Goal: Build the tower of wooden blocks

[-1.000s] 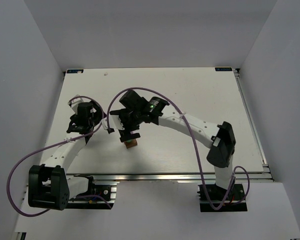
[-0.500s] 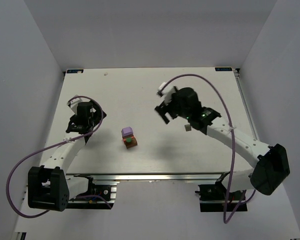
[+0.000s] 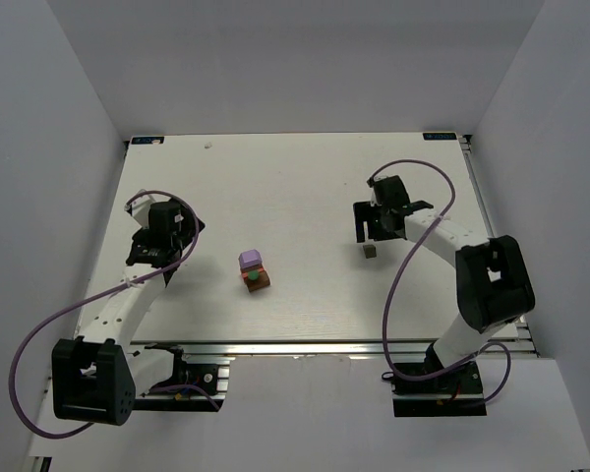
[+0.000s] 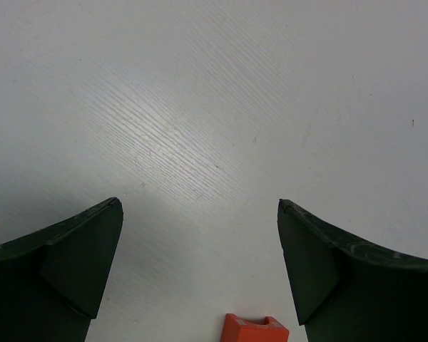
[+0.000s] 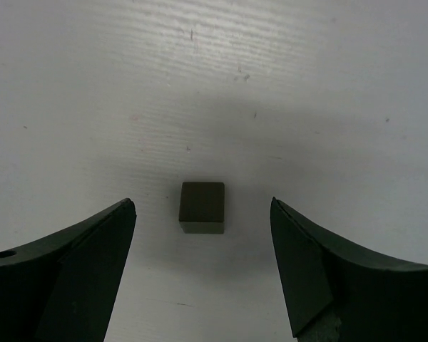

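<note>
Right arm off the stack, now lined up on the dark block.

Nearest me, mid-worktop point(image 3: 305, 177), the wood block tower point(image 3: 253, 272) stands free: brown base, a bit of green, lilac block point(image 3: 248, 261) on top, slightly offset. A second ago the right gripper point(image 5: 202, 201) was over it. It has since swung out right and hangs over the dark grey-brown block point(image 5: 202, 211), jaws open astride it with a gap on each side. I take the lilac as placed and this block as next. The left gripper point(image 4: 197, 204) has its jaws wide and empty, and the red-orange block point(image 4: 255, 330) lies at the near edge of its view.
</note>
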### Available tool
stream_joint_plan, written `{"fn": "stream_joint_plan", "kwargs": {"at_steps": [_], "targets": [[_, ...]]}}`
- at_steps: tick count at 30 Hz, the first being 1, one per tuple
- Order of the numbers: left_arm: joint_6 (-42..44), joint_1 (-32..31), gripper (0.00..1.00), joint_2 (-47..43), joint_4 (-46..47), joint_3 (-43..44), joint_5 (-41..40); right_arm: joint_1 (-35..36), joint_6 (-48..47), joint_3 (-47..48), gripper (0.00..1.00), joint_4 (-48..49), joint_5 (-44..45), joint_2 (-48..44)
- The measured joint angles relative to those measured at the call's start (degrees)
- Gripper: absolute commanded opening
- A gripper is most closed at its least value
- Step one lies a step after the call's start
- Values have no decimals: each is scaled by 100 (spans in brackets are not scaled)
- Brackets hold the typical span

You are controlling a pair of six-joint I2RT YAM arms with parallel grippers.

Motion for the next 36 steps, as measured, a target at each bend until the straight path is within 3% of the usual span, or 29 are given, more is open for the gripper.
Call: {"fn": "stream_joint_plan", "kwargs": {"at_steps": [6,24,30,36], "targets": [[-9,0,98,-7,-17,0,-94,-63,129,0,77,-201,-133,538],[0,0,98,-4,72,-13,-122,-72,140,-39,54,-179,-413,614],[2,0,98,-4,90,-20,-120,-72,116,-46,30,-168,-407,614],[4,0,98,-7,114,-37,-120,-72,114,-46,21,-164,-380,614]]}}
